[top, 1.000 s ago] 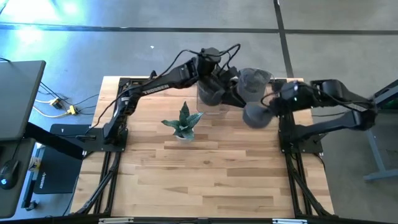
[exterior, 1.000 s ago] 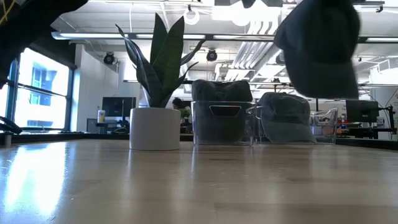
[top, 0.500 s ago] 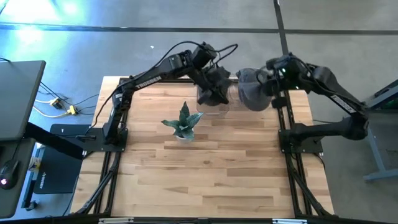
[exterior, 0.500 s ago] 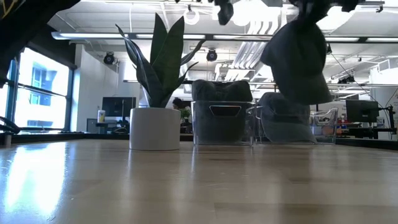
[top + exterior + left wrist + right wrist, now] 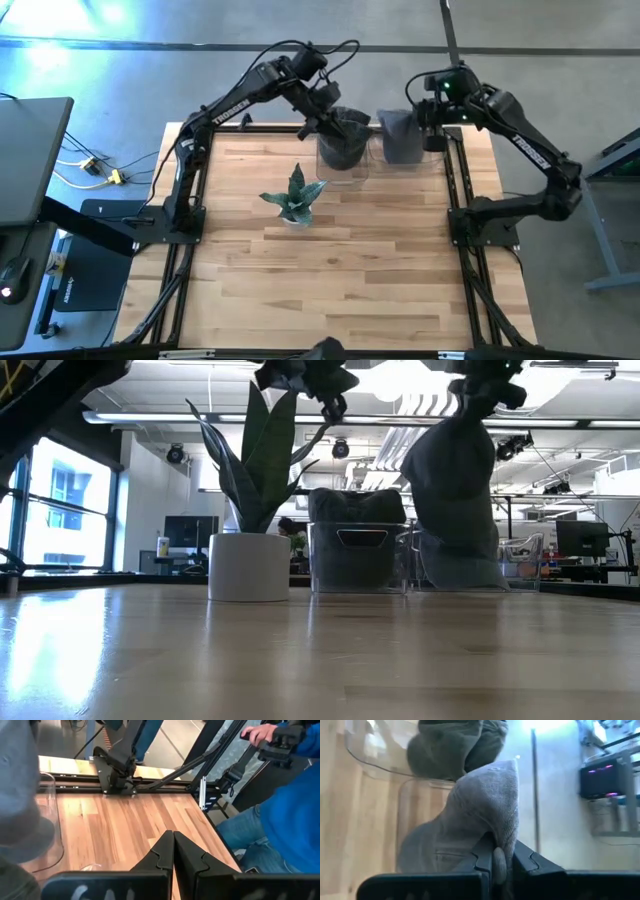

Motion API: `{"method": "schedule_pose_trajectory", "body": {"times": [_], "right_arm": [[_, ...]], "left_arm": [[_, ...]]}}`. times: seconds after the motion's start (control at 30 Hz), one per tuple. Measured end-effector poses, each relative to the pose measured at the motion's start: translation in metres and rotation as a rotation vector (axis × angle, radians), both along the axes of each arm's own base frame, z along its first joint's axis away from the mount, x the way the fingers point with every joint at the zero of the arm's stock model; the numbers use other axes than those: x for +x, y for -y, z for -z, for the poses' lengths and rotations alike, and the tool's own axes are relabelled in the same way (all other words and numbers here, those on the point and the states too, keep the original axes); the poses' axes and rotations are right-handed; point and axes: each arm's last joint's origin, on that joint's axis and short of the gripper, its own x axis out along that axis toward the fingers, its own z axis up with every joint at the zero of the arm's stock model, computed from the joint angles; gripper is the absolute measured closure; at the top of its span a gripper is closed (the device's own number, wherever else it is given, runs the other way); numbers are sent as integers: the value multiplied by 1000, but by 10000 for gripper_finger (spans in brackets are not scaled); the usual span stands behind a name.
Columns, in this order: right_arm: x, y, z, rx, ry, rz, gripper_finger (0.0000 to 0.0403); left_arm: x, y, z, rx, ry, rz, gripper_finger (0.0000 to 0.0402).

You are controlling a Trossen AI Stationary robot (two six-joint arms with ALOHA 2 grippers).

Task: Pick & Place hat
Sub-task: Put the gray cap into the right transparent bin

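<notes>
The right gripper [image 5: 493, 857] is clamped on the grey hat [image 5: 402, 135], fabric pinched tight between its fingers [image 5: 482, 851], and the hat hangs straight down over the right-hand clear bin [image 5: 520, 565]. In the low view the hat's [image 5: 452, 480] lower edge reaches down to the bin, in front of another hat already lying there. From above, the held hat sits just beside the left bin [image 5: 340, 165], which has its own dark hat [image 5: 343, 140] piled inside. The left gripper [image 5: 173, 851] has its fingers pressed together with nothing between them, and it is up above that left bin, near its far edge. The plant [image 5: 295, 197] stands in its white pot [image 5: 248, 565] on the table [image 5: 340, 270], nearer than the left bin and slightly to its left. A person in blue [image 5: 280, 810] shows past the table's edge in the left wrist view.
</notes>
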Motion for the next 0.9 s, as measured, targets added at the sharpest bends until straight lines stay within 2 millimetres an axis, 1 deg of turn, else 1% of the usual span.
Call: {"method": "schedule_pose_trajectory", "body": {"times": [0.1, 0.27, 0.33, 0.47, 0.73, 0.8, 0.9], "right_arm": [[3, 5, 5, 58, 12, 16, 384], [2, 12, 14, 117, -36, 37, 387], [-1, 17, 16, 122, -41, 57, 387], [-4, 25, 13, 90, 0, 83, 385], [-3, 29, 10, 47, 10, 82, 385], [-3, 28, 12, 59, 1, 77, 384], [-3, 28, 19, 130, -28, 53, 386]], "left_arm": [[-5, -5, 1, 4, -5, -4, 401], [-7, -10, 2, 12, -4, -13, 401], [-7, -9, 1, 14, -2, -14, 401], [-6, -8, 1, 14, -2, -10, 401], [0, -6, -2, 53, 43, -14, 401], [0, -6, -3, 55, 49, -16, 401], [0, -6, -3, 54, 48, -18, 401]]}}
